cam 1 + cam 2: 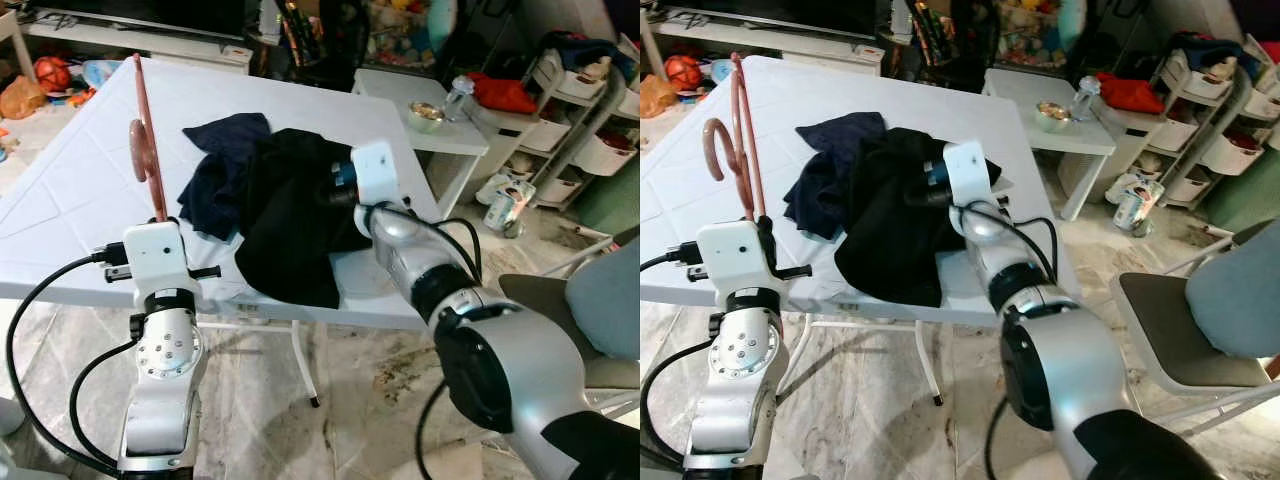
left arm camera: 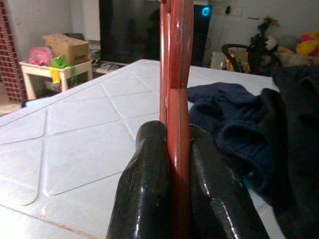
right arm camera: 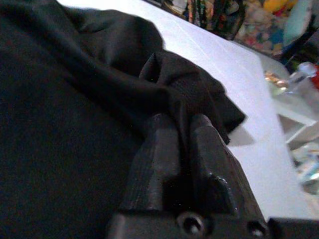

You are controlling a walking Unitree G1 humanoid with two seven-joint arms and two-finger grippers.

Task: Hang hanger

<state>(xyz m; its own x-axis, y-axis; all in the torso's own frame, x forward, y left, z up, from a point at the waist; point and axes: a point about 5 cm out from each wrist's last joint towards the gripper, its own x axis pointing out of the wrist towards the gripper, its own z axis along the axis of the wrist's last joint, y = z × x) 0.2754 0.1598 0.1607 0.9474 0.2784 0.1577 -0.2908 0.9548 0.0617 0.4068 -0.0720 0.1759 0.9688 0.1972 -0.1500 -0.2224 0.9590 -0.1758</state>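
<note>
White folding table (image 1: 80, 190), its top embossed with a diamond pattern, fills the centre and upper left of the head views. On it, from the table's centre toward 4 o'clock, lies a black garment (image 1: 295, 215) whose lower edge drapes over the near table rim; touching it at 10 o'clock is a crumpled navy garment (image 1: 220, 170).

Right arm (image 1: 470, 330), silver, enters from 5 o'clock and reaches toward 11 o'clock. Right gripper (image 3: 183, 130) is buried in the black garment; in the right wrist view its two black fingers (image 3: 212, 154) are clenched on a raised fold of the black cloth.

Left arm (image 1: 160, 400) rises from 7 o'clock. Left gripper (image 2: 178, 164) sits at the near left edge of the table; its fingers (image 2: 144, 184) are pressed together on the flat edge of a reddish-pink hanger (image 1: 740, 130). The hanger stands nearly upright above the gripper, extending toward 12 o'clock, seen edge-on, with its curved hook (image 1: 718, 150) bending toward 9 o'clock in the right eye view.

Background: a small white side table (image 1: 430, 125) at 1 o'clock carries a bowl (image 1: 425, 115) and a clear bottle (image 1: 458, 98); a white storage rack (image 1: 590, 110) stands at 2 o'clock; a grey chair (image 1: 1200, 330) stands at 4 o'clock; the floor is marbled tile (image 1: 340, 420).
</note>
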